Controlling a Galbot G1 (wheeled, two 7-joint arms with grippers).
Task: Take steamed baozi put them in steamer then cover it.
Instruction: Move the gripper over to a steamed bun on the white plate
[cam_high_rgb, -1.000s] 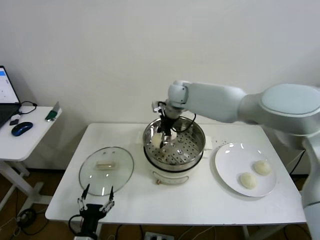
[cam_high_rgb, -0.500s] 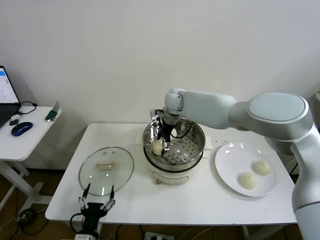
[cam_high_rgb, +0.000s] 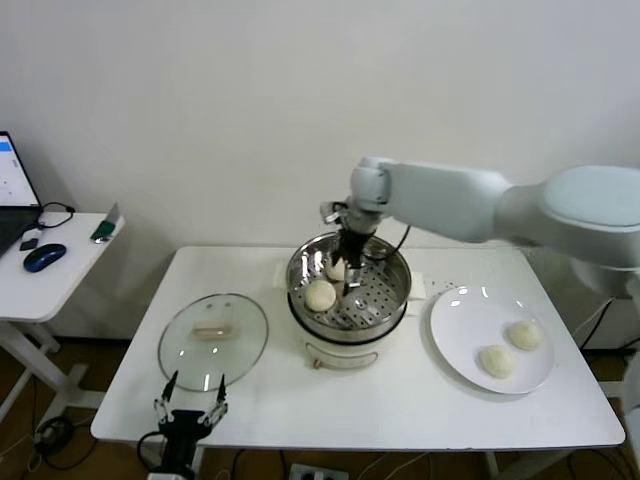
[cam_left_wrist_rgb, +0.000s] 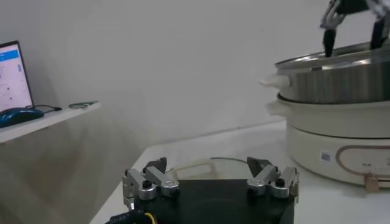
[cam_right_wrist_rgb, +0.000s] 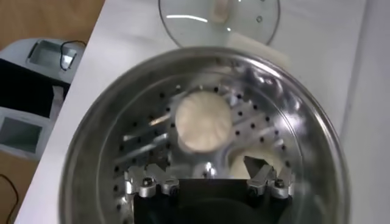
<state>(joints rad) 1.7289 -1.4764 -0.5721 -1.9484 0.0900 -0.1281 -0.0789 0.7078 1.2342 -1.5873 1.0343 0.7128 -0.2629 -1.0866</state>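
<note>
The round shiny stainless-steel steamer (cam_high_rgb: 349, 286) with its perforated floor sat on a white electric cooker base (cam_high_rgb: 345, 349) in the middle of the white worktop (cam_high_rgb: 400, 400). Two small domed cream-white baozi lay inside it: one (cam_high_rgb: 320, 295) on the perforated floor toward the robot's left, the other (cam_high_rgb: 336, 269) farther back, partly hidden behind the right tool. The right tool (cam_high_rgb: 350, 270) hung over the basket with its fingers spread wide and nothing between them, the nearer bun (cam_right_wrist_rgb: 203, 120) lying free on the floor below it. To the robot's right, a flat white round plate (cam_high_rgb: 455, 345) carried the other two buns (cam_high_rgb: 495, 361) (cam_high_rgb: 523, 335), just beside each other. On the left side of the worktop rested the round clear glass cover (cam_high_rgb: 213, 341) with its metal rim and cream bar handle, flat on the surface. The left tool (cam_high_rgb: 190, 407) was parked low at the near edge of the worktop, just in front of the cover, fingers splayed wide and empty (cam_left_wrist_rgb: 210, 182).
</note>
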